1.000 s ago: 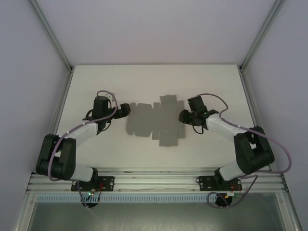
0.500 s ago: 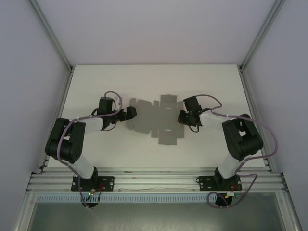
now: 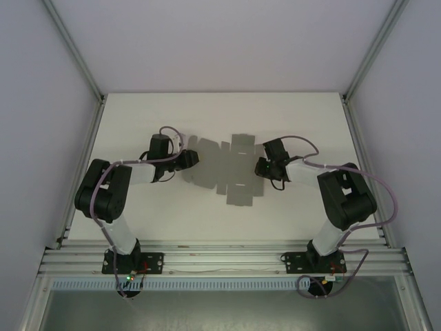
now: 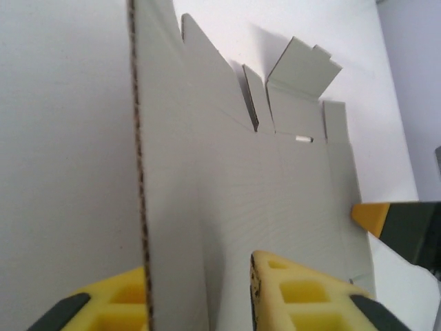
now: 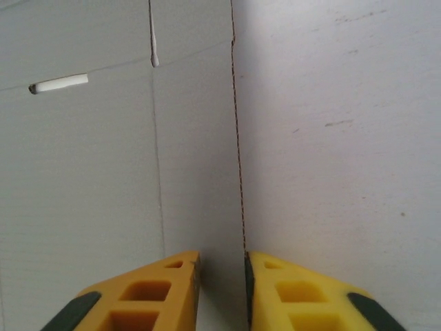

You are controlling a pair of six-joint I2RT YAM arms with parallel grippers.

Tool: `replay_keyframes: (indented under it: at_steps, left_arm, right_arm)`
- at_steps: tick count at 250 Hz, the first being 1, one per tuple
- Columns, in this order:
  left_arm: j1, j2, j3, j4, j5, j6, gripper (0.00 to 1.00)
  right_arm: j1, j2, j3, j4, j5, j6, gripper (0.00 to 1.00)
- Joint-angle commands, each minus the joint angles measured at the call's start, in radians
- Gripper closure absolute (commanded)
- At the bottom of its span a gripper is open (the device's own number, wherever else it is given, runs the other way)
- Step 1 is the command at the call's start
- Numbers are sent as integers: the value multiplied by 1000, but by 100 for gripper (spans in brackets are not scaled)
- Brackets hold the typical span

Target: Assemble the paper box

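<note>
The paper box (image 3: 224,172) is plain matte grey with no print, its cut edge speckled brown, set against the white counter (image 3: 138,117). The left gripper (image 4: 200,276) and the right gripper (image 5: 222,258) both have bright yellow fingers with dark grey patches near their bases. The arms (image 3: 134,172) are black and white, with pale lilac cables (image 3: 169,129).

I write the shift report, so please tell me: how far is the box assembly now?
Done: almost nothing; the paper box is a flat sheet on the table, only far flaps raised slightly. In hand: left gripper and right gripper straddle its opposite edges. Remaining: folding the walls and tucking tabs.
</note>
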Motion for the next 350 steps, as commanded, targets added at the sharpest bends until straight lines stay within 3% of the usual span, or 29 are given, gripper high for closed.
replay_keyframes:
  at_steps: [1, 9, 38, 60, 86, 120, 151, 182, 209, 258, 320, 350]
  left_arm:
    - [-3, -65, 16, 33, -20, 2, 89]
    - [-3, -90, 10, 35, -32, -2, 100]
    - [-3, -199, -24, 87, -22, -37, 100]
    - [-3, -290, -47, 123, -12, -105, 100]
    - [-2, -404, -68, 138, -15, -138, 100]
    - [-3, -529, -71, 126, 0, -178, 100]
    - [-3, -614, -69, 82, -7, -185, 100]
    - [-3, -670, -76, 10, -66, -178, 100]
    - [-3, -686, -104, 49, -67, -199, 100]
    - [-2, -682, -111, 84, -46, -226, 100]
    - [-3, -676, -128, 132, -15, -249, 100]
    - [-2, -680, -129, 116, -23, -242, 100]
  right_arm:
    - [-6, -57, -20, -26, 36, -2, 68]
    - [-12, -87, -25, -24, 23, -3, 65]
    - [-40, -221, -45, 3, -50, -3, 42]
    - [-75, -330, -71, 36, -143, 2, 31]
    - [-125, -437, -111, 114, -297, 19, 23]
    - [-187, -509, -129, 150, -395, 28, 21]
    - [-253, -519, -141, 245, -562, 86, 26]
    - [-256, -501, -142, 330, -714, 121, 36]
    - [-257, -475, -157, 432, -807, 177, 45]
    - [-257, -458, -165, 474, -846, 185, 76]
    - [-253, -455, -148, 463, -883, 121, 77]
    - [-252, -438, -127, 451, -884, 98, 88]
